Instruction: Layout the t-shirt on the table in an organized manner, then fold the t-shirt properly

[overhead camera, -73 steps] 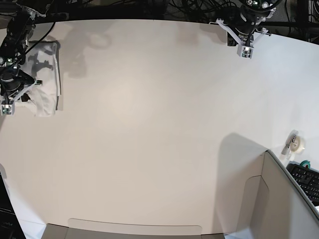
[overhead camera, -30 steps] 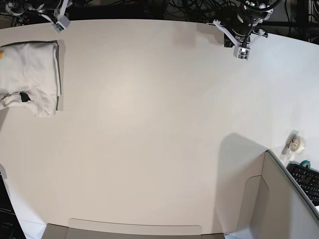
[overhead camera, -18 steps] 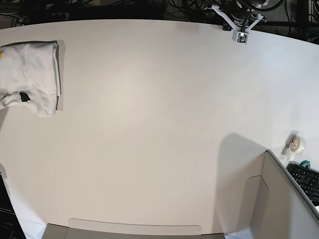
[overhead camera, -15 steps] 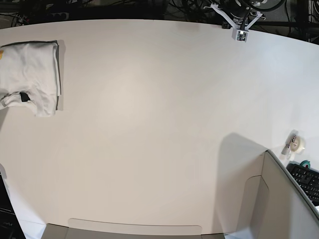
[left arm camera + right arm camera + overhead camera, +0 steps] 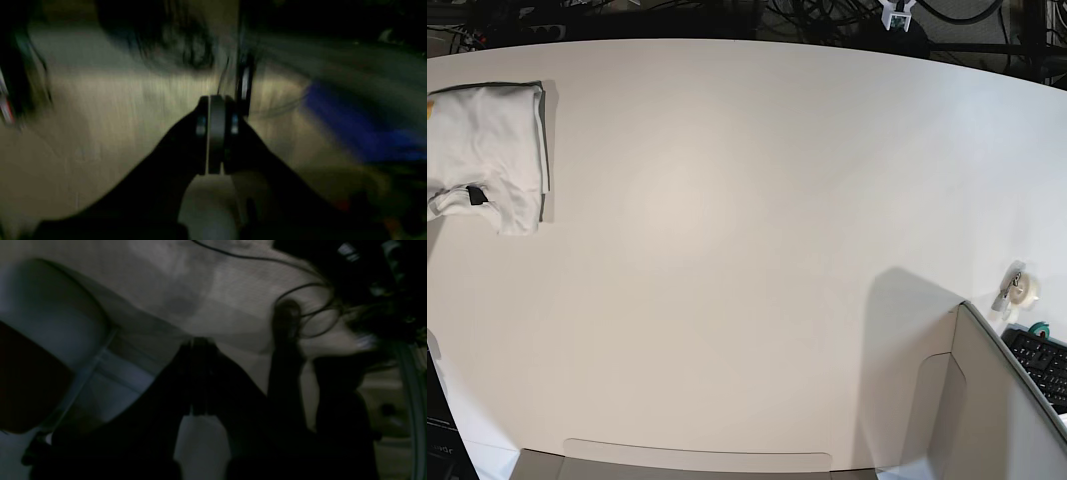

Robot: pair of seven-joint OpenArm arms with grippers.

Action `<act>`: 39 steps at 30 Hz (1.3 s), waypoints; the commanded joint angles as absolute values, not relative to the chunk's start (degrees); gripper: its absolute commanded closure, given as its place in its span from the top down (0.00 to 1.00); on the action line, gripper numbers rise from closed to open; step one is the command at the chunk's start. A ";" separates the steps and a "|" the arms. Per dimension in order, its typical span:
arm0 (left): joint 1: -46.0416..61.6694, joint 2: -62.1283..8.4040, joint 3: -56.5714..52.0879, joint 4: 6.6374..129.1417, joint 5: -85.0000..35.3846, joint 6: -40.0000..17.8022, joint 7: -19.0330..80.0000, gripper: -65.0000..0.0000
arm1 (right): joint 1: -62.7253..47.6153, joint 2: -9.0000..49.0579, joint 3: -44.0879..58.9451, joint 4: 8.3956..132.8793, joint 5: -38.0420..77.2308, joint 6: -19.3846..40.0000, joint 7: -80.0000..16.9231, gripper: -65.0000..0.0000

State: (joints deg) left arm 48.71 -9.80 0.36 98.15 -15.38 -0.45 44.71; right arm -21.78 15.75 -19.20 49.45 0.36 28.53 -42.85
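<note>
While both arms pull back toward the dark rack at twelve o'clock, the table [image 5: 757,250] is left almost bare. Left gripper [image 5: 215,133]: jaws pressed together, nothing between them; from the base view only its tip [image 5: 896,14] shows at the far edge, about one o'clock, where a moment ago it hung lower over the tabletop. Right gripper [image 5: 199,373]: also pressed together and empty, out of the base view altogether; earlier it stood over the cloth at nine o'clock.

T-shirt [image 5: 489,155]: folded into a compact white bundle with grey trim along one side, lying flat at roughly ten o'clock near the table's edge, a small dark tag showing. It has not shifted in the last second.

Judgement: fold looks finished; the arms appear to be retiring. Bundle sits off to one side rather than centred.
</note>
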 commanded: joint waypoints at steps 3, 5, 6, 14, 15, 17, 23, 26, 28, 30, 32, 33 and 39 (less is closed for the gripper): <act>44.53 -9.36 0.40 86.64 -16.22 -1.01 38.64 0.00 | -16.92 13.49 -16.92 38.02 0.92 28.88 -36.35 0.00; 41.63 -9.19 0.57 77.58 -16.22 -1.01 34.07 0.00 | -14.11 12.00 -15.96 31.34 0.92 28.88 -31.87 0.00; 39.96 -8.57 0.57 73.19 -16.22 -1.01 31.87 0.00 | -12.97 11.38 -15.96 28.79 0.92 28.88 -29.67 0.00; 23.60 -6.29 0.66 34.77 -16.04 -1.01 12.44 0.00 | -7.25 6.02 -15.34 14.20 0.92 28.88 -17.71 0.00; 22.02 -6.11 0.66 31.87 -16.13 -1.01 9.63 0.00 | -6.46 5.05 -15.08 12.62 0.92 28.88 -17.71 0.00; 18.59 -4.79 0.66 24.66 -16.04 -1.01 3.30 0.00 | -5.14 3.21 -13.85 10.15 0.92 28.79 -17.36 0.00; 7.96 -2.24 0.84 8.48 -15.78 -1.01 -3.65 0.00 | -3.30 -0.66 -11.47 9.80 0.75 16.66 -12.97 0.00; 7.08 -1.36 5.49 8.40 -15.78 -1.01 -3.74 0.00 | -2.86 -1.19 -11.38 9.80 0.84 11.56 -9.45 0.00; 7.08 -1.36 9.71 8.40 -15.78 -1.01 -4.00 0.00 | -2.07 -1.71 -11.12 9.80 0.92 11.12 -9.19 0.00; 7.08 -1.36 13.93 8.40 -15.78 -1.01 -4.09 0.00 | -1.80 -1.89 -10.59 9.80 0.92 10.86 -9.19 0.00; 7.08 -1.36 17.71 8.40 -15.78 -0.92 -4.18 0.00 | -1.27 -1.98 -8.92 9.80 1.01 10.86 -9.10 0.00; 7.08 -1.36 19.65 8.40 -15.87 -0.92 -4.18 0.00 | -1.10 -2.07 -7.43 9.80 1.01 10.86 -9.10 0.00; 7.08 -1.80 22.73 8.40 -15.87 -0.84 -4.18 0.00 | -0.40 -2.86 -1.89 9.80 0.92 10.77 -9.19 0.00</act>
